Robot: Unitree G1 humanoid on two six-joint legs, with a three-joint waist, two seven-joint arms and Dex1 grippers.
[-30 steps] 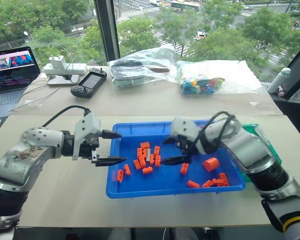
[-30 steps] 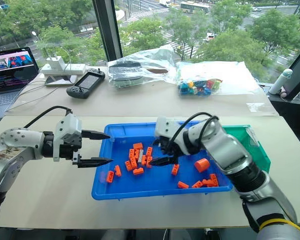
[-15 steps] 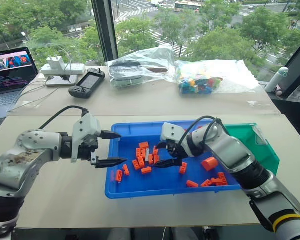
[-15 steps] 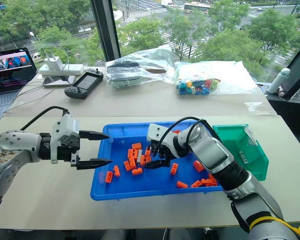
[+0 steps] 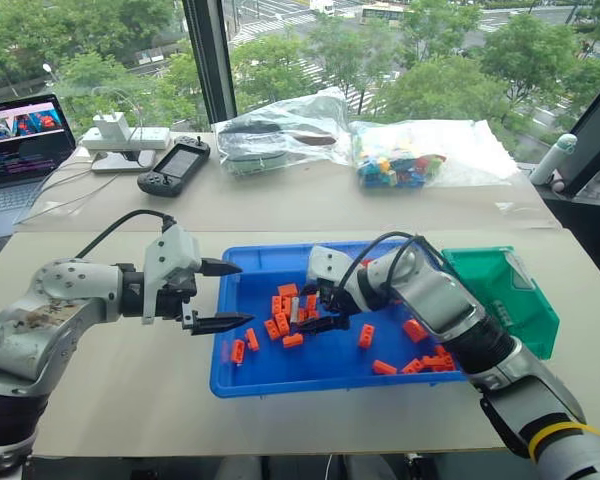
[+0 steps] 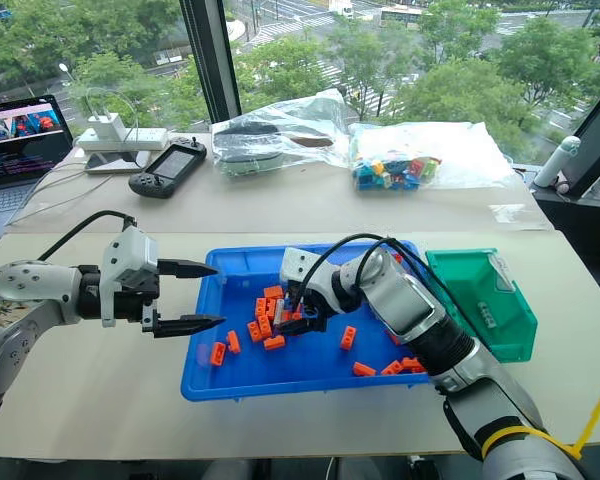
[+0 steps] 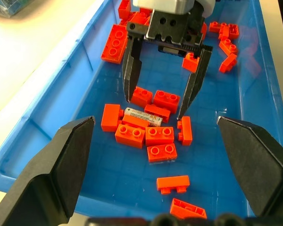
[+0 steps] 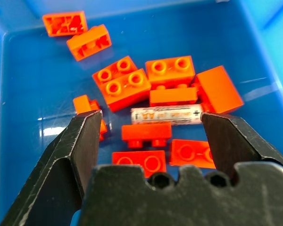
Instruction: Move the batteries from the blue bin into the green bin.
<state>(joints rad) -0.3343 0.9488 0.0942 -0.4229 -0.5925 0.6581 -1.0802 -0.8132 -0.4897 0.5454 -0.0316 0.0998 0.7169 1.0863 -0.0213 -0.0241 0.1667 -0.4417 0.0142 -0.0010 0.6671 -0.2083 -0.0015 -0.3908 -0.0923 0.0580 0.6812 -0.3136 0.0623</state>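
A silvery AA battery point(image 8: 166, 114) lies among small orange toy bricks point(image 7: 144, 134) in the shallow bright-blue plastic tray point(image 5: 242, 375). The right gripper point(image 7: 159, 104) hangs over the battery, fingers spread and empty. The left gripper point(image 5: 220, 295), also spread and empty, sits at the tray's left rim. Another battery point(image 6: 488, 319) lies in the small green plastic bin point(image 6: 477, 350).

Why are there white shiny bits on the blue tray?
Right wrist view: daylight glints in pale streaks off the blue bin's glossy floor beside the battery. Left wrist view: a softer sheen near the right claw. Left eye view: bright windows behind light everything.
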